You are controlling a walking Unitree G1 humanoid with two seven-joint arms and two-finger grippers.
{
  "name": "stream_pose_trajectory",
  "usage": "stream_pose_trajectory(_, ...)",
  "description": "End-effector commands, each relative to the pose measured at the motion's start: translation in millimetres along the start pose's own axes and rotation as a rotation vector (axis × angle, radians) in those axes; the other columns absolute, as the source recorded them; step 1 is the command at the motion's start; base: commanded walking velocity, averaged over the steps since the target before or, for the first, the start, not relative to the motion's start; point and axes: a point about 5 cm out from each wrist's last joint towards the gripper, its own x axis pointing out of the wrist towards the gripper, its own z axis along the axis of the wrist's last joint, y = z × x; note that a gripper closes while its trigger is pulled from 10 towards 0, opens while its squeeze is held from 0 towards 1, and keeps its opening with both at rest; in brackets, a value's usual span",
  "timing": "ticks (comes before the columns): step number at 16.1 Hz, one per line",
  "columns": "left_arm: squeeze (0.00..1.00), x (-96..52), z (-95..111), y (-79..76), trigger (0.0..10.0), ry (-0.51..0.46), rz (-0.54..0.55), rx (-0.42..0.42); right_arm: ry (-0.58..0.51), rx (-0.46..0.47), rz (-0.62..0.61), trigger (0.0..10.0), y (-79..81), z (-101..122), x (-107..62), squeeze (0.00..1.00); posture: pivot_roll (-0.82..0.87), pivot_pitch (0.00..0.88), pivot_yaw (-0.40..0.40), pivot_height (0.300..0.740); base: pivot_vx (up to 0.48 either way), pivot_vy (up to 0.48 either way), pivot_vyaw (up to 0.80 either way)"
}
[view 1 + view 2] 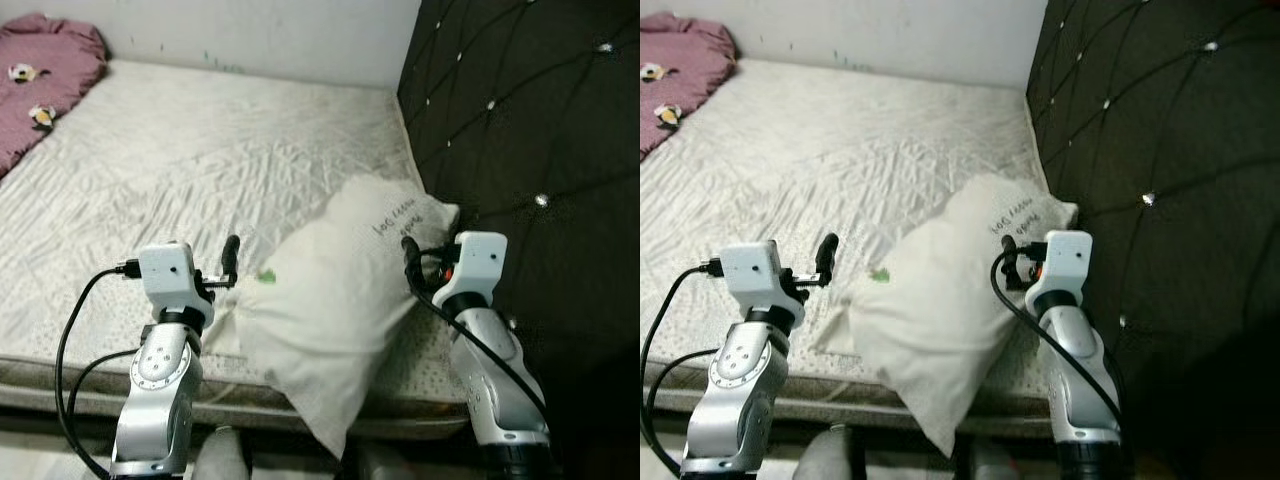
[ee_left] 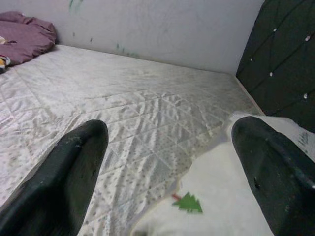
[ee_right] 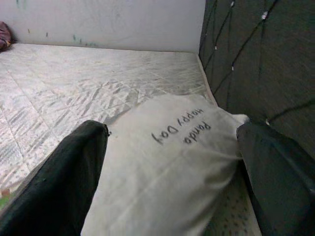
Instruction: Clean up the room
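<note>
White pillow (image 1: 335, 310) at the mattress (image 1: 180, 170) near corner, one end overhanging its front edge, the other end beside the black tufted headboard (image 1: 530, 130). Printed writing and a small green tree on the cover. Left gripper (image 2: 172, 172) and right gripper (image 3: 172, 172) on either side of the pillow, fingers spread wide, pinching nothing. Broad bare quilted surface beyond the pillow; purple blanket (image 1: 45, 70) at the far corner.

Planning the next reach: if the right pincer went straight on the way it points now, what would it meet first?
Most likely the white pillow: the right pincer is open and the pillow's printed end lies directly between its fingers. Beyond it lies the mattress; depth is hard to judge.
</note>
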Motion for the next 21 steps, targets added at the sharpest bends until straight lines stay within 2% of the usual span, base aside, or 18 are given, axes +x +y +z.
stream_pose_trajectory(1,0.00,1.1,0,-1.8,10.0,-0.002,0.003,0.007,-0.005,-0.003,-0.007,10.0,-2.1,1,1.3,0.00,-0.01,0.000,-0.071,0.662,0.000,0.000,0.00)
stream_pose_trajectory(7,0.00,2.5,-3,-2.4,10.0,0.004,-0.004,-0.003,-0.001,-0.002,0.003,10.0,-1.0,-1,2.8,0.00,-0.01,0.000,-0.073,0.662,0.000,0.000,0.00)
stream_pose_trajectory(10,0.00,1.7,-1,1.0,10.0,0.003,0.010,-0.008,-0.002,0.004,0.017,10.0,6.1,-3,1.2,0.00,0.00,0.000,-0.070,0.662,0.000,0.000,0.00)
stream_pose_trajectory(11,0.00,0.0,-2,1.2,10.0,0.001,0.011,-0.007,0.003,0.003,0.022,10.0,6.6,-5,3.6,0.00,0.02,0.000,-0.095,0.662,0.000,0.000,0.00)
stream_pose_trajectory(13,0.00,-1.9,-3,4.8,10.0,0.008,0.031,-0.011,0.025,0.020,0.031,10.0,7.6,-9,4.3,0.00,0.03,0.000,-0.098,0.647,0.000,0.000,0.00)
stream_pose_trajectory(15,0.00,-6.3,-11,15.8,10.0,0.044,0.080,-0.015,0.075,0.031,0.015,10.0,6.5,-27,-0.6,0.00,0.05,0.000,-0.073,0.622,0.000,0.000,0.00)
stream_pose_trajectory(16,0.00,-5.8,-10,18.2,10.0,0.043,0.071,0.002,0.076,0.031,0.000,10.0,5.9,-28,0.0,0.00,0.05,0.000,-0.068,0.612,0.000,0.000,0.00)
stream_pose_trajectory(17,0.00,-4.0,-12,26.1,10.0,0.051,0.073,0.023,0.057,0.045,-0.018,10.0,6.2,-27,1.1,0.00,0.03,0.000,-0.045,0.602,0.000,0.000,0.00)
stream_pose_trajectory(19,0.00,0.6,-8,30.6,10.0,0.049,0.090,0.022,0.045,0.040,-0.015,10.0,8.1,-22,1.9,0.00,0.02,0.000,-0.030,0.602,0.000,0.000,0.00)
stream_pose_trajectory(21,0.00,13.1,3,16.1,10.0,0.006,0.025,0.024,0.017,0.015,0.031,10.0,16.9,-13,8.2,0.00,0.00,0.043,-0.035,0.602,0.000,0.000,0.00)
